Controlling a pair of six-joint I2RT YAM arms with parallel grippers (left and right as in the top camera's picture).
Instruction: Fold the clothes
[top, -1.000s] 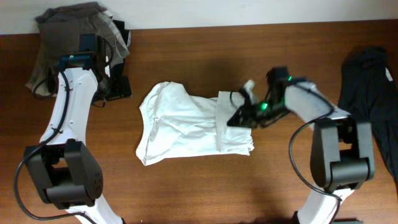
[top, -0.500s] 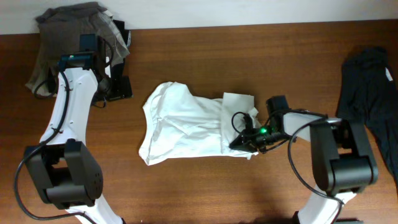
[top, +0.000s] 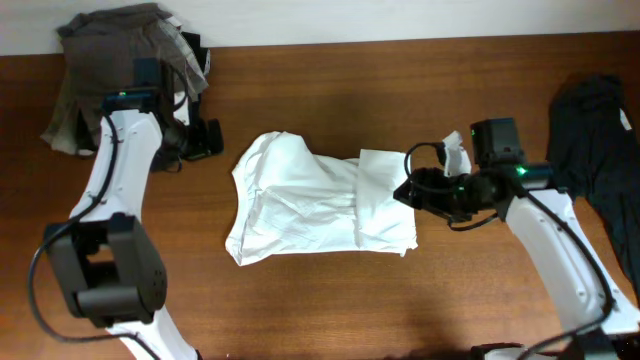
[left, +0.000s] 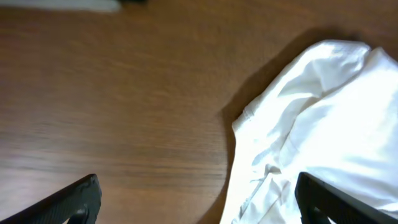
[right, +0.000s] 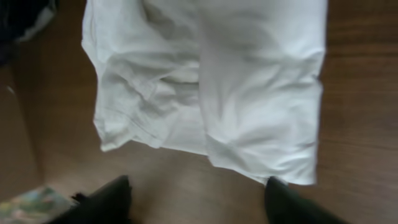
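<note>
Your white T-shirt (top: 310, 200) lies rumpled at the middle of the table (top: 400, 300). Your left fingers (left: 71, 200) gape wide, empty — your right fingers (right: 109, 202) stand apart just beside the cloth, gripping nothing.

left gripper (left: 198, 190) and right gripper (right: 198, 185) both spread, empty.

shirt (left: 311, 124): blurred in left wrist view, cut by right and bottom edges
left fingers (left: 68, 204): tips only, bottom corners
right fingers (right: 109, 202): cut by bottom edge
dark garment (top: 595, 130): runs off right edge
grey pile (top: 90, 50): partly under left arm (top: 120, 170)
</note>
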